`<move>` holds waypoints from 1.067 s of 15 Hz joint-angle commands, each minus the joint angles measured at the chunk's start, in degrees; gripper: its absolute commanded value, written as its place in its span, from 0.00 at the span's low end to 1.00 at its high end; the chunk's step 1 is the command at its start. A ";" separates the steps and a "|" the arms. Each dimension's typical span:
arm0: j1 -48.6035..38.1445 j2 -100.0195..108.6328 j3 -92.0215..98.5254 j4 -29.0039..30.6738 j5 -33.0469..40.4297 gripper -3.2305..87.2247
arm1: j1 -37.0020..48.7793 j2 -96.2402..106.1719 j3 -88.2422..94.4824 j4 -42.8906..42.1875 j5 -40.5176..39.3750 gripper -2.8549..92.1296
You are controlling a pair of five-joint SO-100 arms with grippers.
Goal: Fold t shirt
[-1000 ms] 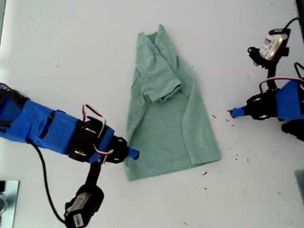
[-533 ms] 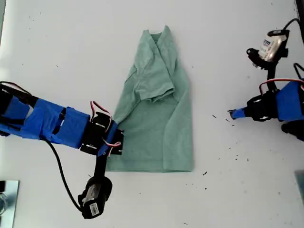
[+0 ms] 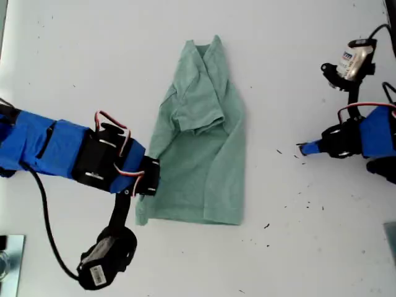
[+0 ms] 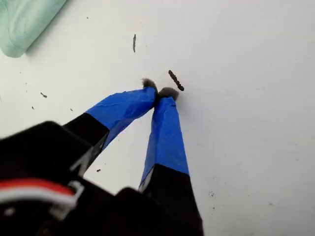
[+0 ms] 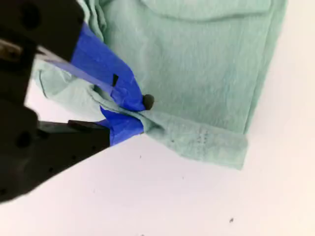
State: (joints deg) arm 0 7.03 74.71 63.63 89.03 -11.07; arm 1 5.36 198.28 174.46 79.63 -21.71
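The pale green t shirt [image 3: 201,148] lies on the white table in the middle of the exterior view, folded lengthwise into a narrow strip with a sleeve lying across it. My second gripper [image 3: 151,179], on the arm at the exterior view's left, is shut on the shirt's lower side edge. In the second wrist view its blue fingers [image 5: 113,73] pinch a bunched fold of the t shirt [image 5: 197,59]. My first gripper [image 3: 303,147] rests at the exterior view's right, apart from the shirt. Its tips [image 4: 160,91] are shut on nothing, with a corner of the t shirt [image 4: 24,22] far off.
Dark specks [image 3: 307,204] are scattered on the table near the first gripper, and one dark fleck [image 4: 175,81] lies just past its tips. A metallic object [image 3: 9,260] sits at the exterior view's lower left corner. The second arm's black cable [image 3: 49,235] loops across the table.
My second gripper has pulled the shirt's lower edge toward the exterior view's left, and the bottom of the shirt has narrowed and straightened. The first arm has not moved.
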 commanded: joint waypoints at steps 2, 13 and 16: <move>-2.72 -2.46 -12.57 -10.28 6.50 0.03 | -0.70 0.53 2.37 -0.26 0.18 0.06; -5.54 -8.09 -14.33 -17.75 20.92 0.32 | -0.35 0.53 2.37 -0.26 0.26 0.06; -2.55 19.34 -9.32 -12.04 19.51 0.31 | 0.00 0.53 2.37 -0.26 0.00 0.06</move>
State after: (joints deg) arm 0 2.90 77.87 53.70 72.69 9.32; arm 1 5.19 198.28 174.55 79.63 -21.71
